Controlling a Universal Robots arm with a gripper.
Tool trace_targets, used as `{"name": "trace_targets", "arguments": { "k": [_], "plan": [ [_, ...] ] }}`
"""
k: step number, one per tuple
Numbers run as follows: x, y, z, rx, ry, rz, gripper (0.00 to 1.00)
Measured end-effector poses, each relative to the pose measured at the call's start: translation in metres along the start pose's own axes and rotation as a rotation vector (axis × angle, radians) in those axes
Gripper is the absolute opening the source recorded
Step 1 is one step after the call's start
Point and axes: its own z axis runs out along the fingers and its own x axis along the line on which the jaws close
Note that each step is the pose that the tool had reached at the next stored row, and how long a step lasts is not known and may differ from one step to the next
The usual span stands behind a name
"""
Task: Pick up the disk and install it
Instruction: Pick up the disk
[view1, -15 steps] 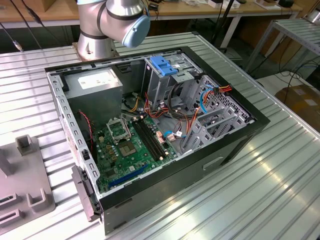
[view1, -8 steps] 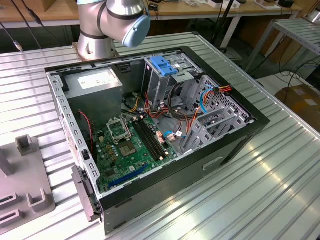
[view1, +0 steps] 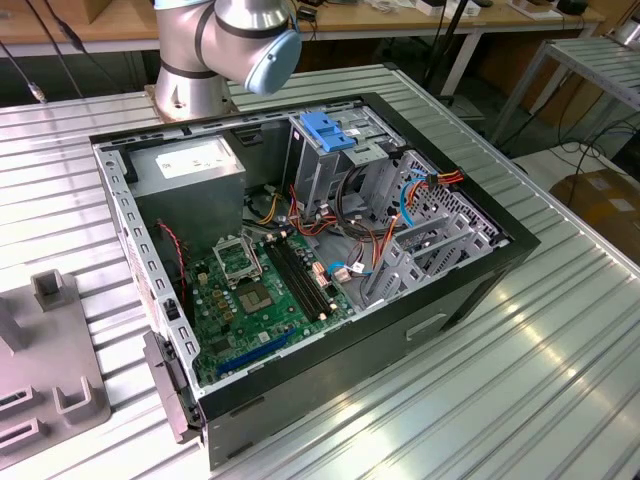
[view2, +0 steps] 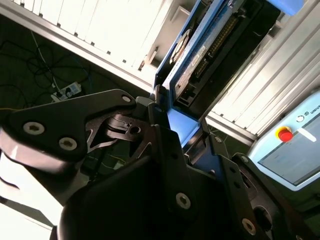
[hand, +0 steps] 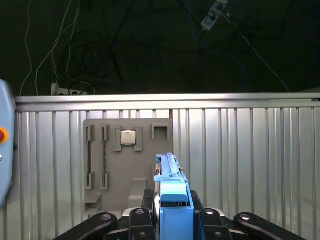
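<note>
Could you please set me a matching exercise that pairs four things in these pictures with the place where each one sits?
Things:
1. grey metal disk in a blue plastic frame
2. green motherboard
3. small square silver processor chip
4. blue plastic latch

Places:
A. on top of the metal drive cage
B. flat in the bottom of the open black computer case
C. in a pocket of the grey fixture plate
D. clamped in the tool

Pairs: 1-D, 2-B, 3-C, 4-A.
</note>
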Motion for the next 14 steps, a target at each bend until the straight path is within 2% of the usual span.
{"name": "trace_targets", "arguments": {
  "k": [6,9,14],
  "plan": [
    [-0.0002,-0.01,-0.0002,-0.0001,0.0001,0.0,0.37],
    [-0.0004,-0.0178,-0.0003,0.0,0.0,0.0,0.37],
    [-0.0006,-0.0267,-0.0005,-0.0001,0.0001,0.0,0.37]
  ]
}}
